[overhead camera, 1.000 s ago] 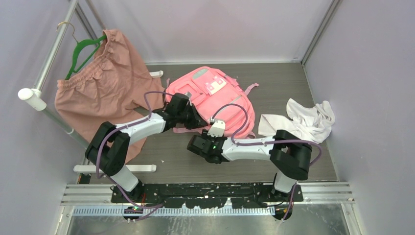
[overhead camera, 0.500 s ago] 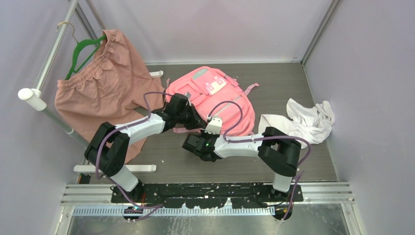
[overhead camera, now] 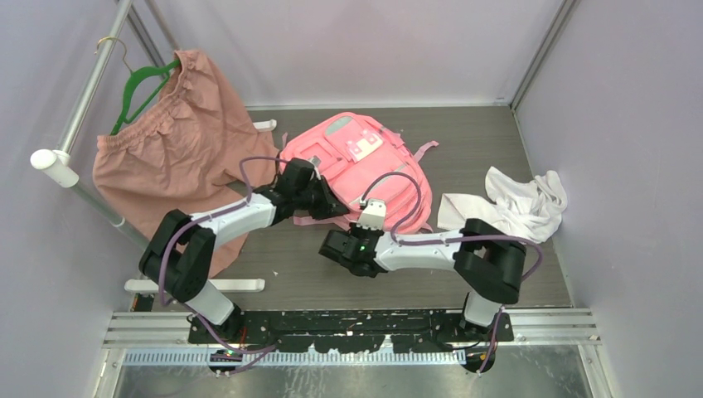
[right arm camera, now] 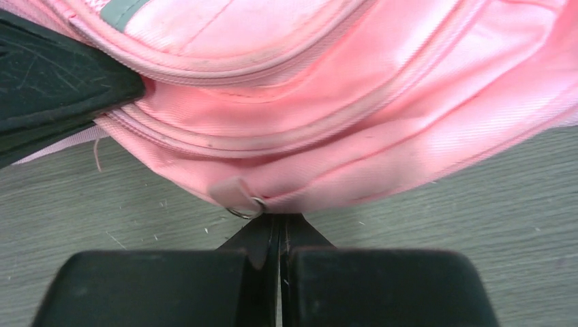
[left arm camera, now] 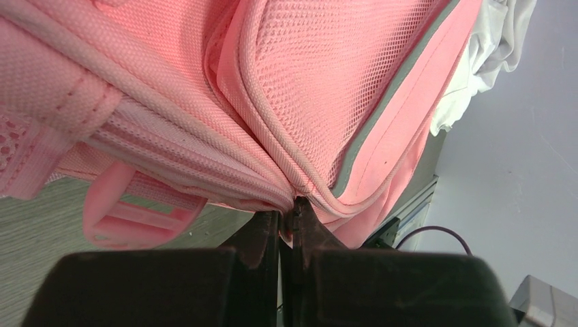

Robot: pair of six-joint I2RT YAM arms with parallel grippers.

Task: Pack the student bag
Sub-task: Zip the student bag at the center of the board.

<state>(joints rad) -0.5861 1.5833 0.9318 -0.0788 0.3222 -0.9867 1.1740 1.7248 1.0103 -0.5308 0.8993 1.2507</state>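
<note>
At the far left a slanted metal rail (overhead camera: 89,87) carries a green plastic hanger (overhead camera: 137,91), and a dusty-pink garment with a gathered waistband (overhead camera: 166,157) hangs from it, spreading down onto the dark grey wood-grain worktop (overhead camera: 489,141). Next to the garment, the left arm reaches in toward the middle of the worktop. The left tool (left arm camera: 286,219) is pressed together, pinching the piped seam at the near left edge of the large bright pink fabric backpack (overhead camera: 365,157). The backpack lies flat at the centre of the worktop, front pockets facing up, its pale patch toward the back wall. The right tool (right arm camera: 279,225) sits at the backpack's near edge with its fingers pressed together. Its tips touch the lower seam just beside a small metal ring (right arm camera: 247,210) on a pink tab; it cannot be told whether any fabric is caught between them. To the right, near the backpack, lies a crumpled white cloth (overhead camera: 514,207).
</note>
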